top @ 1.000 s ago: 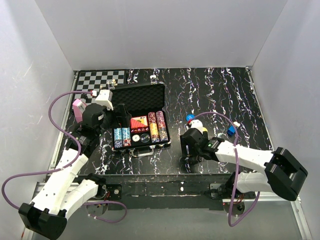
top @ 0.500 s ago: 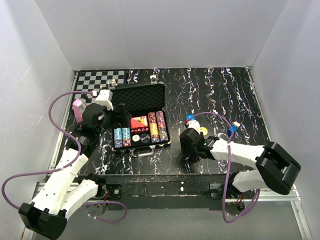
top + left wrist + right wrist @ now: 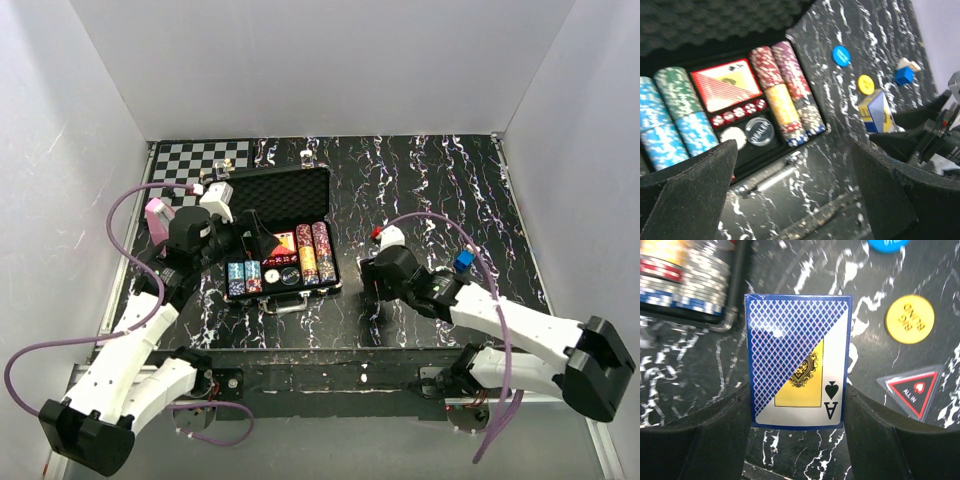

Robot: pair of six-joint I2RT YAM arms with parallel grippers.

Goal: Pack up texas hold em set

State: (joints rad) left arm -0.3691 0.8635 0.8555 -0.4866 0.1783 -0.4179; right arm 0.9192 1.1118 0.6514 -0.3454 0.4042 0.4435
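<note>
The black briefcase [image 3: 282, 192] lies open left of centre, foam lid at the back. It holds chip rows [image 3: 782, 95], a red deck [image 3: 726, 85], red dice and a clear dealer button [image 3: 759, 131]. My right gripper [image 3: 797, 440] is shut on the blue card deck [image 3: 797, 360], just right of the case's front corner; the same deck [image 3: 875, 111] shows in the left wrist view. In the top view the right gripper [image 3: 376, 290] hides the deck. My left gripper [image 3: 252, 235] hovers open over the case's left half, its own view [image 3: 795, 200] showing nothing between the fingers.
Loose on the marbled table right of the case lie a blue button [image 3: 841, 55], a yellow BIG BLIND button [image 3: 910, 319] and a triangular ALL IN marker [image 3: 912, 390]. A small blue cube [image 3: 461, 262] sits farther right. The chessboard [image 3: 200, 157] lies at the back left.
My right arm has swung so its wrist now covers the loose buttons in the top view. My left gripper has turned right, over the case.
</note>
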